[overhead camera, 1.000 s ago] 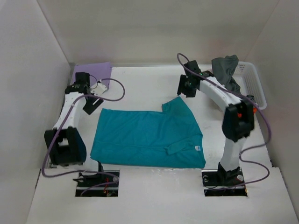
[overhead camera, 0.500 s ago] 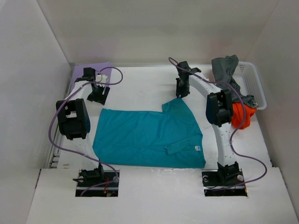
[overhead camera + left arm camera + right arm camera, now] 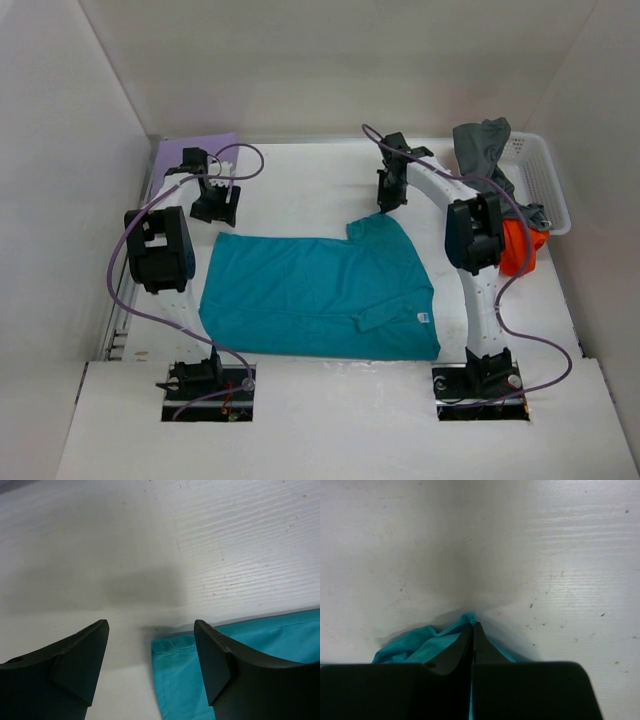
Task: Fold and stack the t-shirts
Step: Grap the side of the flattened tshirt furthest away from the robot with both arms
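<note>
The teal t-shirt (image 3: pixel 315 295) lies spread flat mid-table. My right gripper (image 3: pixel 386 203) is shut on the tip of its far sleeve (image 3: pixel 415 642), and teal cloth bunches round the closed right gripper (image 3: pixel 472 626). My left gripper (image 3: pixel 214 212) hovers open at the shirt's far left corner. In the left wrist view that corner (image 3: pixel 175 652) lies between the spread fingers of the left gripper (image 3: pixel 151 630), untouched. The lavender t-shirt (image 3: pixel 197 150) lies folded at the back left. The dark grey t-shirt (image 3: pixel 482 146) drapes over the basket. The orange t-shirt (image 3: pixel 520 246) shows behind my right arm.
A white mesh basket (image 3: pixel 546 182) stands at the back right against the wall. White walls close in the table on the left, back and right. Bare white table (image 3: pixel 300 185) lies between the two grippers, beyond the teal shirt.
The right gripper came down onto the sleeve tip and closed on it. The left gripper moved slightly toward the shirt's far left corner. Both arms' elbows swung, uncovering the orange shirt.
</note>
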{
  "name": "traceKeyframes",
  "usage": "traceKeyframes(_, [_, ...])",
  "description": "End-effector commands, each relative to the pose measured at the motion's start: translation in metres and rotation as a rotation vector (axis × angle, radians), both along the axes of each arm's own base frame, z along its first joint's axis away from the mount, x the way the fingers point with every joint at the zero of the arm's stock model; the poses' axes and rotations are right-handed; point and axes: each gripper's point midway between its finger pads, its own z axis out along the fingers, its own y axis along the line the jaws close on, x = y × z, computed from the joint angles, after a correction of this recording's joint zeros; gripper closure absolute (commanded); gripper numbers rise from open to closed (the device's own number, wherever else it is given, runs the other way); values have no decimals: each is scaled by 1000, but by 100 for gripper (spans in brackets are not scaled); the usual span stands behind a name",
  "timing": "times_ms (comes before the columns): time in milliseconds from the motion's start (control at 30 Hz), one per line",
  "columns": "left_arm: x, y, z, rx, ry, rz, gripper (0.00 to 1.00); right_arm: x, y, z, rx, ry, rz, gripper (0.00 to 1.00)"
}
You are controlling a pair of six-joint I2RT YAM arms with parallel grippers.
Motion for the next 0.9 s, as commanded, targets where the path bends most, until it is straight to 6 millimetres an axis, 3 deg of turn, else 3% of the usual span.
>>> traceKeyframes(0, [3, -12, 6, -77, -15, 15, 33, 8, 18, 58, 87, -137, 8, 100])
traceKeyframes(167, [-7, -24, -18, -78, 52, -3, 36, 2, 26, 73, 123, -171, 13, 100])
traceKeyframes(300, [-29, -22, -29, -55, 135, -9, 41, -5, 23, 77, 123, -182, 8, 100])
traceKeyframes(433, [-39, -20, -23, -64, 143, -12, 45, -9, 23, 81, 141, -201, -7, 100])
traceKeyframes(600, [-54, -25, -20, -61, 169, -33, 60, -15, 24, 90, 162, -225, -13, 100])
traceKeyframes(733, [-48, -25, -5, -58, 119, -33, 46, -19, 23, 93, 156, -230, -6, 100])
traceKeyframes(867, [-30, -21, 18, -66, 26, 3, 41, -24, 27, 92, 157, -229, 6, 100])
